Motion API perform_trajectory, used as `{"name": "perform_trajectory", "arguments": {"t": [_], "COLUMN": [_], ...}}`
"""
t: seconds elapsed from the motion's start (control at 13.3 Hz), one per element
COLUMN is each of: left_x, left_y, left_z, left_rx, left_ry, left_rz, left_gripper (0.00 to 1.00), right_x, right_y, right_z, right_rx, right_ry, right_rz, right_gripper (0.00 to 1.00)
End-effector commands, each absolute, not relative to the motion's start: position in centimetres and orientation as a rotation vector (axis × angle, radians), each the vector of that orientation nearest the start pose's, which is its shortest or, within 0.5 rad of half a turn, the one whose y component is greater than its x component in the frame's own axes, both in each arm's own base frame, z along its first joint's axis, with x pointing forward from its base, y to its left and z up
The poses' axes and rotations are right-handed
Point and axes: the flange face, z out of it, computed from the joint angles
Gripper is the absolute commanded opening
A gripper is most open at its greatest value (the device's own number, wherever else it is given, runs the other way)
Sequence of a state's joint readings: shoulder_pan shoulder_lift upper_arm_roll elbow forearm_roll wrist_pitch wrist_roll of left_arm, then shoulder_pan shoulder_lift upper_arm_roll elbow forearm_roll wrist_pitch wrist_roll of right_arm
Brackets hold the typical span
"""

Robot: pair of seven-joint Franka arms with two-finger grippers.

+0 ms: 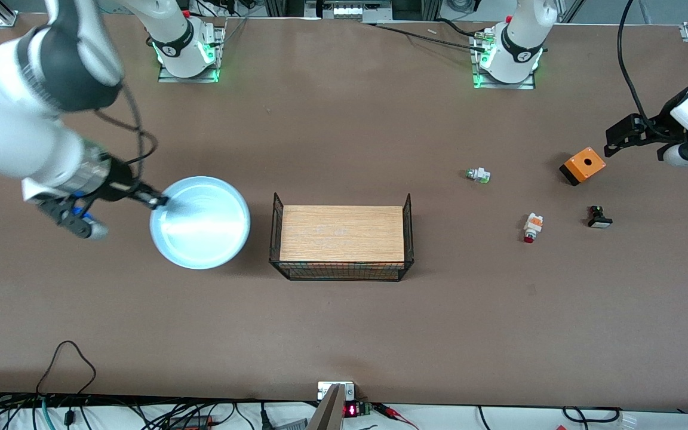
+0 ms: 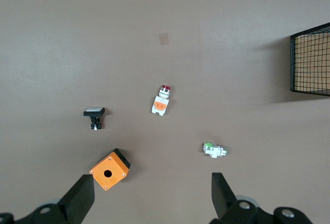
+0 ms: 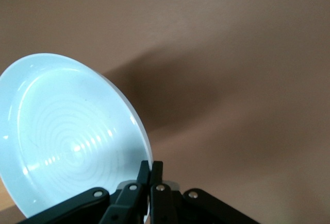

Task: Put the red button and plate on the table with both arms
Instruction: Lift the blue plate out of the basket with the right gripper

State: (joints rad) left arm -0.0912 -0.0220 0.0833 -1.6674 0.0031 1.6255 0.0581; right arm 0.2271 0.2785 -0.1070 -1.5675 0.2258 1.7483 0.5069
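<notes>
My right gripper (image 1: 156,201) is shut on the rim of the pale blue plate (image 1: 200,224) and holds it tilted well above the table (image 1: 344,334), toward the right arm's end. The right wrist view shows the fingers pinched on the plate's (image 3: 67,126) edge, gripper (image 3: 150,170). The red button (image 1: 532,227) lies on its side on the table toward the left arm's end; it also shows in the left wrist view (image 2: 162,100). My left gripper (image 1: 616,140) hangs open and empty above the table beside an orange box (image 1: 583,165); the left wrist view shows its gripper (image 2: 152,198) wide apart.
A wooden board with black wire-mesh sides (image 1: 341,242) stands mid-table beside the plate. Around the red button lie a white-green part (image 1: 478,175), a black part with a white cap (image 1: 599,217) and the orange box (image 2: 109,169). Cables run along the near edge.
</notes>
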Motion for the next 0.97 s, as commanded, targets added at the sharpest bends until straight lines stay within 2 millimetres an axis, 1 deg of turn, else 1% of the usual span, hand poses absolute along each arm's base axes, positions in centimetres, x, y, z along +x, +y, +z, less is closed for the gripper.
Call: {"name": "perform_trajectory", "arguments": {"t": [0.0,0.07,0.15,0.22,0.3,0.45,0.53,0.6,0.75,0.82,0.9], "left_x": [54.7,54.7,54.7,54.8,54.8,54.7,54.7,54.7,54.6,54.6,54.6], "left_y": [-0.5,-0.3,-0.3,-0.5,-0.7,-0.4,-0.6,-0.7,-0.7,-0.7,-0.7], "left_z": [60.5,60.6,60.5,60.5,60.5,60.6,60.5,60.5,60.6,60.5,60.6], "left_rx": [-3.134,-3.134,-3.132,-3.13,-3.132,-3.134,-3.132,-3.132,-3.132,-3.132,-3.133], "left_ry": [0.097,0.095,0.1,0.102,0.107,0.102,0.107,0.109,0.111,0.111,0.109], "left_rz": [0.003,-0.002,0.0,-0.002,-0.002,0.003,0.008,0.01,0.01,0.015,0.012], "left_gripper": [1.0,1.0,1.0,1.0,1.0,1.0,1.0,1.0,1.0,1.0,1.0], "right_x": [62.1,61.9,61.4,60.8,59.4,58.3,57.5,56.9,55.5,55.4,55.4], "right_y": [4.0,1.7,0.2,-0.8,-2.5,-3.9,-5.2,-5.6,-7.2,-7.8,-8.0], "right_z": [42.8,40.7,38.8,36.7,33.5,29.8,28.2,26.4,22.6,21.6,21.5], "right_rx": [-2.932,-2.961,-2.995,-3.013,-3.017,-3.028,-3.034,-3.04,-3.043,-3.047,-3.046], "right_ry": [0.358,0.281,0.182,0.13,0.135,0.06,0.04,0.008,-0.03,-0.053,-0.049], "right_rz": [0.249,0.239,0.222,0.213,0.227,0.19,0.165,0.15,0.161,0.151,0.15], "right_gripper": [0.0,0.0,0.0,0.0,0.0,0.0,0.0,0.01,0.01,0.01,0.3]}}
